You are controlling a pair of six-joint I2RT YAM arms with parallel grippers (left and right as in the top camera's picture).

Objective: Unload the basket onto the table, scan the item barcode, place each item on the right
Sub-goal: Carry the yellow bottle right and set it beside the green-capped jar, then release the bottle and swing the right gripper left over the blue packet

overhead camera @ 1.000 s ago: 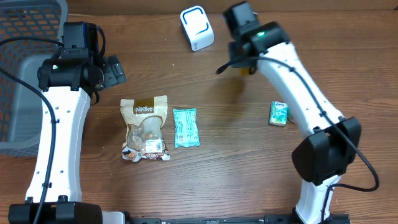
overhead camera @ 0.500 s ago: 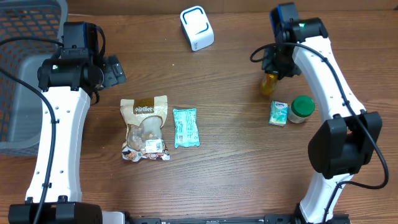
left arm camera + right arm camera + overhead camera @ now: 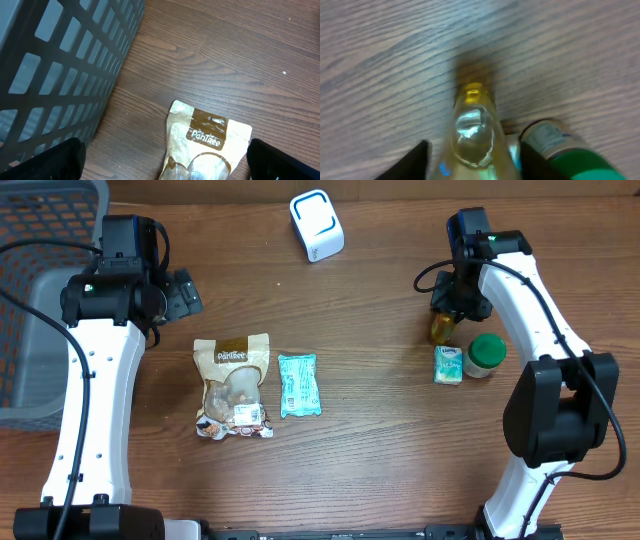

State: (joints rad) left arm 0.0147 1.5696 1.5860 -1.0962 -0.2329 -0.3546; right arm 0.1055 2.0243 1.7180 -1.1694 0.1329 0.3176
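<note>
A small bottle of yellow liquid (image 3: 441, 328) stands on the table just above a green box (image 3: 450, 364). My right gripper (image 3: 449, 310) is over it, one finger on each side. In the blurred right wrist view the bottle (image 3: 475, 130) fills the gap of the right gripper (image 3: 474, 156), and a thin strip shows beside the left finger (image 3: 410, 162). The white, blue-rimmed scanner (image 3: 317, 225) sits at the back centre. My left gripper (image 3: 185, 292) hangs open beyond a tan snack pouch (image 3: 210, 140), nothing between its fingertips (image 3: 45, 160).
A green-capped jar (image 3: 486, 355) stands right of the green box and shows close beside the bottle in the right wrist view (image 3: 560, 152). A teal packet (image 3: 298, 385) lies next to the pouch (image 3: 233, 385). A grey mesh basket (image 3: 40, 300) fills the left edge.
My right arm swung from beside the scanner to the right and down, bringing the bottle next to the green box and jar. Its jaws have widened. The left arm has not moved.
</note>
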